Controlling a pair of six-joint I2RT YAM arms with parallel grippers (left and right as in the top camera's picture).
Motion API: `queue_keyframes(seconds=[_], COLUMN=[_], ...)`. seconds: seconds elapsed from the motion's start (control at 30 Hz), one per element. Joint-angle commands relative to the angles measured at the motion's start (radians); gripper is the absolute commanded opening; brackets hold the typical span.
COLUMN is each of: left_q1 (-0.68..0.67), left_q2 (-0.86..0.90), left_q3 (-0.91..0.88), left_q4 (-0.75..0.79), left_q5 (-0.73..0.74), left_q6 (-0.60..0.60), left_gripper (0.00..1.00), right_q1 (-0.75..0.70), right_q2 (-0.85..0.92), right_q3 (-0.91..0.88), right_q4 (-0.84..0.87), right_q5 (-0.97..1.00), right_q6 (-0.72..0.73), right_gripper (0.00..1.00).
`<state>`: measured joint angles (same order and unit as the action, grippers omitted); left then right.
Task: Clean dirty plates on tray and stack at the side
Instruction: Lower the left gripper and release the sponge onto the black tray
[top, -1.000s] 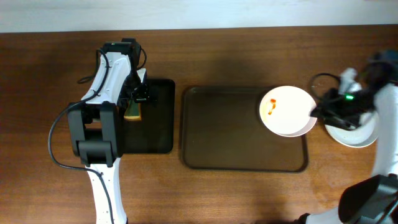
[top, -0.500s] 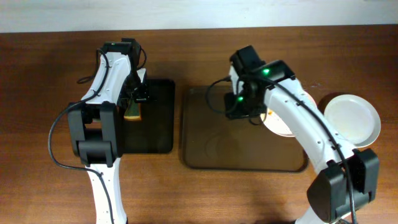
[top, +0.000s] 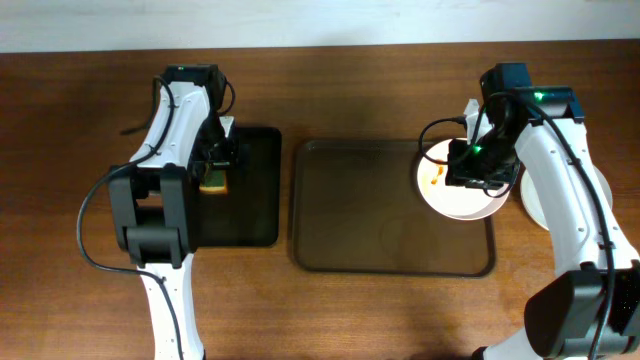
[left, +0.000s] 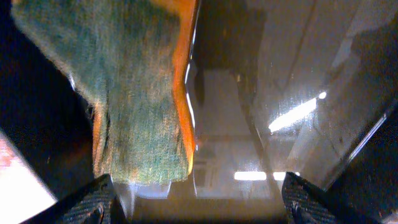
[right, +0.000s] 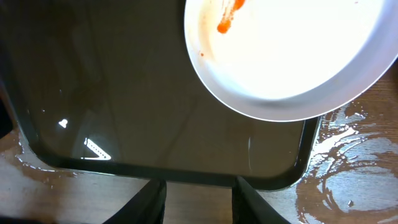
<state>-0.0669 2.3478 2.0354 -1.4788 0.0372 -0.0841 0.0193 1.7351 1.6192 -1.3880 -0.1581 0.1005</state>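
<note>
A white dirty plate (top: 452, 190) with an orange-red smear lies at the right end of the dark brown tray (top: 350, 215), overhanging its right rim. My right gripper (top: 465, 165) hovers over this plate, open and empty. In the right wrist view the plate (right: 292, 56) is above the open fingers (right: 199, 202), with the tray (right: 124, 93) below it. Another white plate (top: 528, 205) rests on the table to the right, mostly hidden by the right arm. My left gripper (top: 215, 160) is open over a green and orange sponge (top: 213, 180), which shows close up in the left wrist view (left: 137, 93) beside the left finger of the gripper (left: 202, 205).
A smaller black tray (top: 255, 205) lies left of the brown tray and holds the sponge. The wooden table is wet by the brown tray's right corner (right: 354, 168). A cable loops off the left arm (top: 90, 230).
My right arm swung from the far right to the middle of the brown tray, then back right over the smeared plate. The left arm has barely moved.
</note>
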Motion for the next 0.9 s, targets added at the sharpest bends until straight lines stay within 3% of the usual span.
queue_keyframes(seconds=[0.0,0.07,0.1,0.13,0.2,0.27,0.53,0.87], left_q1=[-0.010,-0.043,-0.090,-0.137,-0.193,-0.234,-0.259,-0.288], left_q2=[-0.077,-0.093,-0.095,-0.095,-0.095,-0.095,-0.095,-0.095], left_q3=[0.044,0.036,0.016,-0.015,-0.058,-0.108,-0.237,-0.238], left_q4=[-0.089,-0.114,-0.121,-0.111,-0.085,-0.043,0.177,0.105], left_q5=[0.010,0.011,0.007,-0.011,-0.029,-0.038,-0.037,0.053], left_q6=[-0.041,-0.043,-0.043,-0.043,-0.043,-0.044,-0.088,-0.087], left_gripper=[0.70,0.50,0.33,0.26,0.24,0.03,0.00,0.00], right_q1=[-0.003,-0.013,-0.024,-0.032,-0.035,-0.036,-0.035,-0.035], right_q2=[-0.026,-0.026,-0.025,-0.025,-0.025,-0.025,-0.025,-0.025], right_q3=[-0.002,-0.002,-0.002,-0.002,-0.002,-0.002,-0.002,-0.002], right_q4=[-0.002,0.000,0.000,-0.002,-0.012,-0.023,-0.026,-0.025], right_q5=[-0.009,-0.010,-0.010,-0.010,-0.009,-0.006,0.002,0.014], right_q6=[-0.016,-0.015,-0.015,-0.015,-0.016,-0.016,-0.016,-0.016], right_gripper=[0.40,0.43,0.45,0.45,0.46,0.46,0.47,0.47])
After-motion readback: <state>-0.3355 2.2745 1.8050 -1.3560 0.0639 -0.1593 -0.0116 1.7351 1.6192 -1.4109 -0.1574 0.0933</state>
